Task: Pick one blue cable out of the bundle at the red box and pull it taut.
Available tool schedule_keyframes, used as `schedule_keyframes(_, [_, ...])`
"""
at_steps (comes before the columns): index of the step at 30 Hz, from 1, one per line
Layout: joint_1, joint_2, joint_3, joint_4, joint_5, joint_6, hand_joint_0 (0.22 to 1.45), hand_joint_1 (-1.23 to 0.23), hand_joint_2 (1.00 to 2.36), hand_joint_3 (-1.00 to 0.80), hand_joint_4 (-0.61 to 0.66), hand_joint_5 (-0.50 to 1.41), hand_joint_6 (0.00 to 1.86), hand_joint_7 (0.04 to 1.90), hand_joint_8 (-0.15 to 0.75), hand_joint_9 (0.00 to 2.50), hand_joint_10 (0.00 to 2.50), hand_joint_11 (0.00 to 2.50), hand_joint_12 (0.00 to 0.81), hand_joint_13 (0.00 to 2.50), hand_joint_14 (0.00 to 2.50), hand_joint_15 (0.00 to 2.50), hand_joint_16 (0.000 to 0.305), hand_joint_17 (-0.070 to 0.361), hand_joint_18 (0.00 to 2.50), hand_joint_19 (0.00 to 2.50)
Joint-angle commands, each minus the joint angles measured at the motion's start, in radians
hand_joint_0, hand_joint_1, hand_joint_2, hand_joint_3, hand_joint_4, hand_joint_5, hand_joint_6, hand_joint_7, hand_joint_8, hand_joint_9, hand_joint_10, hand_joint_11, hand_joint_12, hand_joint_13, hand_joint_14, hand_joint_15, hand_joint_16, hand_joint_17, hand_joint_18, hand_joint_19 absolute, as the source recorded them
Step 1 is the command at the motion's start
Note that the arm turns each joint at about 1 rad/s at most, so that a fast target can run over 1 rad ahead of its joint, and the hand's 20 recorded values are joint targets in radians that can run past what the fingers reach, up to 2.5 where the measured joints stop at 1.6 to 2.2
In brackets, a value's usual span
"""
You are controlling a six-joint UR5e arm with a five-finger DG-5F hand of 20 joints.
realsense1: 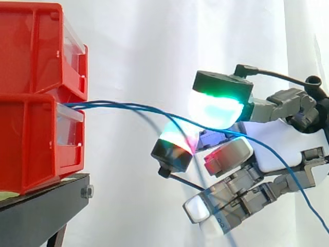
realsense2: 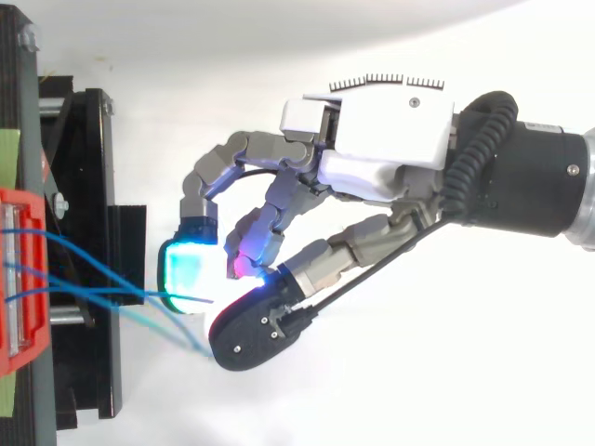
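Robot hand (realsense1: 272, 149) comes in from the right, and its fingers are curled toward the red bins (realsense1: 31, 98). In the side view, the upper pad (realsense1: 216, 105) glows green and a lower pad (realsense1: 177, 139) glows red and cyan. These two pads are closed together on one blue cable (realsense1: 169, 116), which passes between them.

The bins are stacked one on the other at the left, on a black stand (realsense1: 41, 206). They are well apart from the robot hand.

The bundle (realsense2: 93, 291) of thin blue cables comes out at the front of the bins, near the place where the upper bin meets the lower one. From there the pinched cable runs to the pads in a soft curve, not in a straight line. Behind the pads it goes past the palm and hangs down to the lower right.
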State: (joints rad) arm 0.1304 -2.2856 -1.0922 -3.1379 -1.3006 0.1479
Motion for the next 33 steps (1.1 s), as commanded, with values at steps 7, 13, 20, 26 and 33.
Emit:
schedule_keyframes(7, [-0.002, 0.0, 0.0, -0.002, -0.002, -0.001, 0.51, -0.85, 1.0, -0.5, 0.06, -0.23, 0.94, 0.83, 0.288, 1.18, 0.19, 1.27, 0.386, 0.86, 0.01, 0.47, 0.052, 0.116, 0.72, 0.22])
schedule_keyframes(13, [-0.002, 0.001, 0.0, -0.001, -0.005, -0.001, 0.56, -0.8, 1.0, -0.5, 0.05, -0.23, 0.94, 0.84, 0.278, 1.2, 0.1, 1.33, 0.381, 0.84, 0.02, 0.47, 0.05, 0.112, 0.7, 0.23])
schedule_keyframes(20, [-0.002, 0.0, 0.0, -0.002, -0.005, -0.002, 0.64, -0.73, 1.01, -0.41, 0.04, -0.22, 0.94, 0.87, 0.273, 1.22, 0.06, 1.35, 0.378, 0.85, 0.02, 0.48, 0.049, 0.109, 0.69, 0.25])
schedule_keyframes(26, [0.002, 0.0, 0.0, -0.001, -0.003, -0.002, 0.63, -0.72, 1.02, -0.27, 0.01, -0.22, 0.95, 0.9, 0.274, 1.23, 0.06, 1.37, 0.383, 0.85, 0.02, 0.49, 0.048, 0.109, 0.69, 0.27])
schedule_keyframes(33, [0.003, 0.0, 0.0, -0.002, 0.0, -0.004, 0.6, -0.7, 1.02, -0.16, -0.03, -0.2, 0.95, 0.96, 0.268, 1.27, 0.01, 1.4, 0.382, 0.84, 0.02, 0.48, 0.048, 0.108, 0.69, 0.29])
